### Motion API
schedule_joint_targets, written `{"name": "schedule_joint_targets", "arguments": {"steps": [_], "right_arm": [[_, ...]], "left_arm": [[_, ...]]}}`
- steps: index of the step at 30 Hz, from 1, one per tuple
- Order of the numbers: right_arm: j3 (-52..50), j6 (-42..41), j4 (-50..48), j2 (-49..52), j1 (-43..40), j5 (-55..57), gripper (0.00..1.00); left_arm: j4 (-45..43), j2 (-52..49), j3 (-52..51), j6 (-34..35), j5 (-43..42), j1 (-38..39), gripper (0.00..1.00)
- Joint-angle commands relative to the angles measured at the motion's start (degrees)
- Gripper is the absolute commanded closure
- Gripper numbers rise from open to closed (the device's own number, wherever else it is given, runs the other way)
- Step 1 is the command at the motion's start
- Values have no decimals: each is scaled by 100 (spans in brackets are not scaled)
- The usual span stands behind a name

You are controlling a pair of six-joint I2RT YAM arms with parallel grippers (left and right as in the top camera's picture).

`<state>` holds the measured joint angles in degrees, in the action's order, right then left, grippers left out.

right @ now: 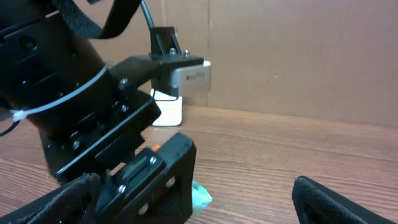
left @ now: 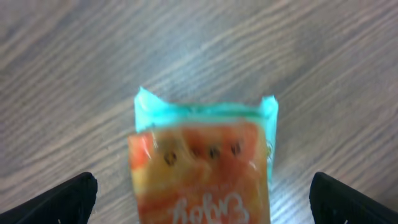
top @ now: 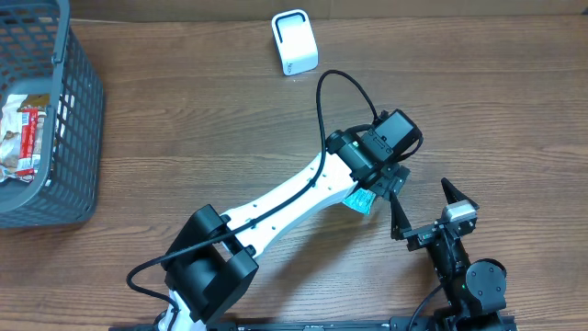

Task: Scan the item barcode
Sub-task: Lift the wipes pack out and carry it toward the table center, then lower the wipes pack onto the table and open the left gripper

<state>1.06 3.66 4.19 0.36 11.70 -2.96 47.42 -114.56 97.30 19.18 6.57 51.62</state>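
Left pincer: I see jaws apart, packet lying on the table below its fingers, not clamped | right pincer: jaws apart, empty, packet just beside it | scanner: well beyond both

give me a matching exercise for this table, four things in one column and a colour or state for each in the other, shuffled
Things:
1. snack packet
2. scanner
3. basket
4. right gripper

Colour or state:
a. white, at the far side of the table
b. open, holding nothing
c. teal and orange wrapper
d. grey slatted walls, at the left edge

Pairs: 1-c, 2-a, 3-d, 4-b
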Motion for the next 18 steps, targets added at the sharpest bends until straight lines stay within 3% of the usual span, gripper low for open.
{"name": "schedule_joint_targets", "arguments": {"steps": [1, 8, 18], "right_arm": [[-61, 61, 46, -17, -20, 76, 0], [-61, 61, 48, -17, -20, 76, 0], [-61, 61, 46, -17, -20, 76, 0]], "left_arm": [[-120, -52, -15, -74, 201, -197, 0], [-466, -46, 39, -72, 190, -614, 0], [-214, 337, 660, -81, -367, -1060, 1]]}}
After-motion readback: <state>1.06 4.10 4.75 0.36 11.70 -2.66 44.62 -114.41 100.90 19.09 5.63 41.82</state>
